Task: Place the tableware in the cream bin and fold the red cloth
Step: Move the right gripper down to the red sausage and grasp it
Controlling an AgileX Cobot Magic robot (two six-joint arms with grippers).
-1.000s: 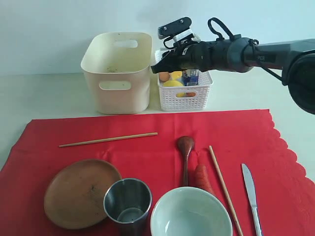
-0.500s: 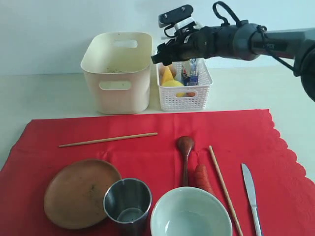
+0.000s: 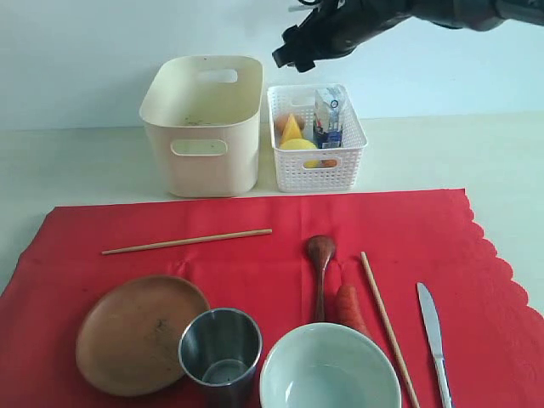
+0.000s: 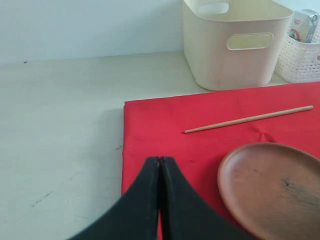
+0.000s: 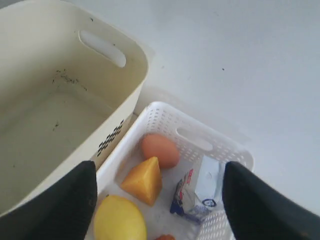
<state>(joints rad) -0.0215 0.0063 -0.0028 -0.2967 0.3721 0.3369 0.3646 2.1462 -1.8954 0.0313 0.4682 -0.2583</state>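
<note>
Spoon [image 3: 320, 280] lies front-to-back, head toward the basket [image 3: 319, 168]; left fingers [image 4: 145, 200] clenched empty, right fingers [image 5: 60, 205] spread empty.

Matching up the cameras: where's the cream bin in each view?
Exterior: cream bin behind the red cloth, left of the white basket.
Left wrist: cream bin beyond the cloth, beside the basket.
Right wrist: cream bin seen from above, beside the basket.
Shared landmark: the white basket.
</note>
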